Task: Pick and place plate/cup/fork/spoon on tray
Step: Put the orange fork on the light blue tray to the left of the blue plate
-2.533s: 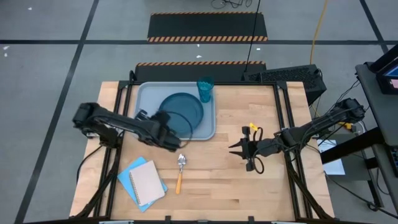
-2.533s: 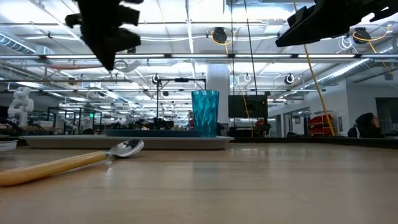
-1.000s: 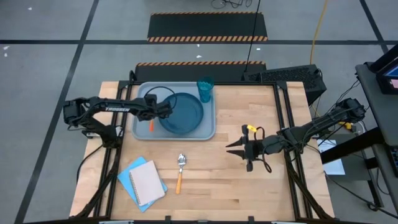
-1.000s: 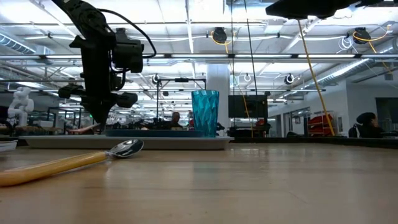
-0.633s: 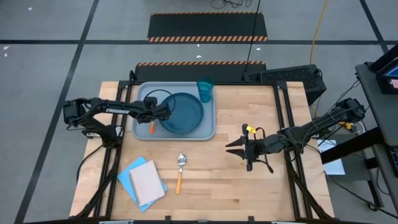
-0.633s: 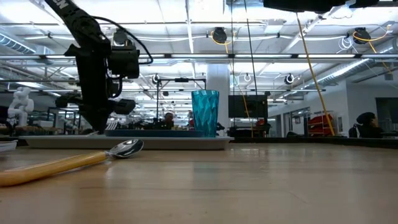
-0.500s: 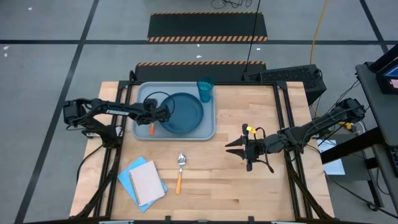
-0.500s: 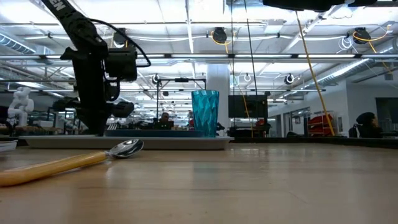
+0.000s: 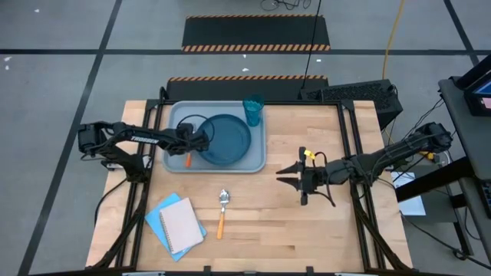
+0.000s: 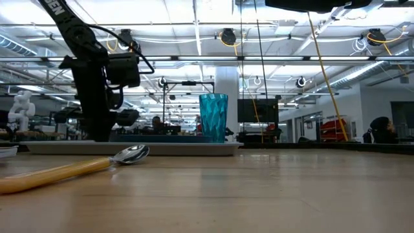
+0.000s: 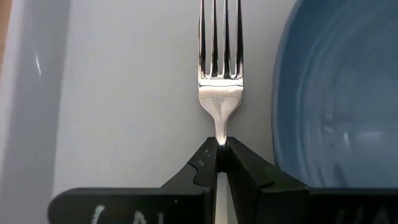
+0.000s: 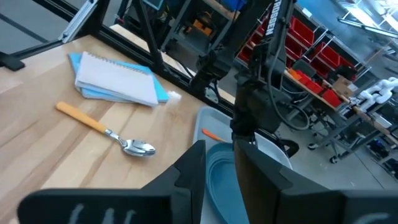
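Observation:
The grey-blue tray (image 9: 178, 115) lies at the table's far left. The teal plate (image 9: 225, 139) lies on it and the teal cup (image 9: 253, 110) stands upright in its far right corner. My left gripper (image 9: 192, 146) is low over the tray's left part, between the tray wall and the plate (image 11: 336, 93), shut on the fork (image 11: 219, 74). The spoon (image 9: 222, 211) lies on the bare table nearer the front. My right gripper (image 9: 295, 181) hangs open and empty above the table's middle right; it also shows in its wrist view (image 12: 219, 155). My left gripper pinches the fork's thin neck (image 11: 220, 127) between its two fingers, just behind the base of the tines. The fingers come from above, pointing down, one on each side of the neck. The fork lies level along the tray floor (image 11: 124, 93), tines toward the far edge, orange handle (image 9: 188, 160) toward the near edge.
A blue-and-white notebook (image 9: 178, 224) lies at the table's near left, beside the spoon (image 12: 106, 130). Bare wood stretches across the table's right half. Black frame rails run along both sides of the table.
My left gripper has gone down to the tray floor with the fork, shifting slightly toward the far edge and staying shut. The fork has stayed level in the hold. My right gripper has drifted slightly toward the far edge.

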